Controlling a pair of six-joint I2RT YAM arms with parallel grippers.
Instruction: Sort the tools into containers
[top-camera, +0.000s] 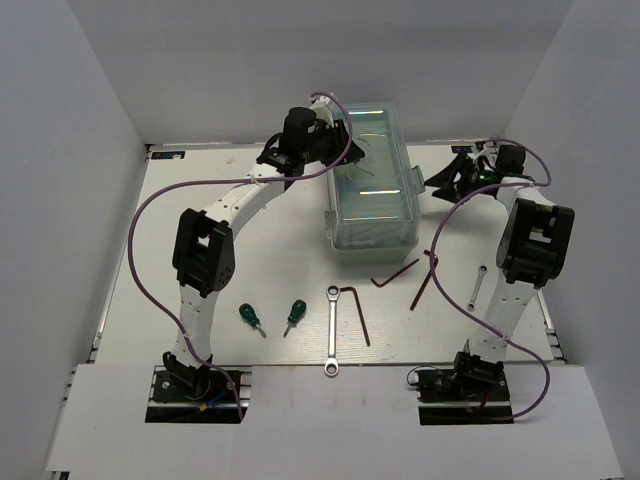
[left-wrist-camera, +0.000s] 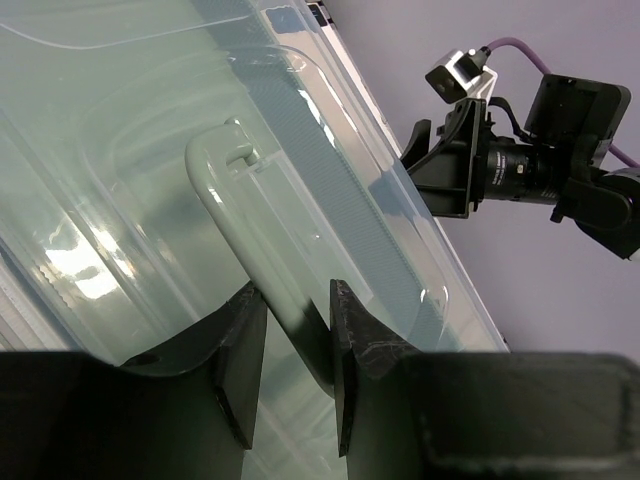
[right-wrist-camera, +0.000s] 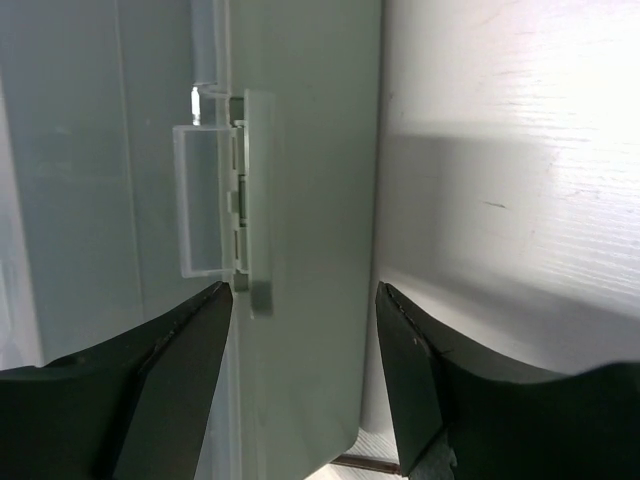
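Pale green plastic toolbox (top-camera: 372, 235) with a translucent lid, closed, at the table's (top-camera: 180, 180) far centre. Left gripper (left-wrist-camera: 298, 292) clamped on the pale green carry handle (left-wrist-camera: 225, 190) atop the lid. Right gripper (right-wrist-camera: 305, 295) partly open, facing the clear side latch (right-wrist-camera: 205, 210). Loose on the table nearer the arms: two stubby green-handled screwdrivers (top-camera: 250, 317), silver wrench (top-camera: 332, 330), dark L-shaped hex keys (top-camera: 358, 315), smaller silver wrench (top-camera: 477, 288).

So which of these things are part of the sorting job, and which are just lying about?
Part of the job: toolbox, two green screwdrivers, wrench, three L-shaped keys, smaller silver wrench.

Not part of it: purple cables, table, white walls.
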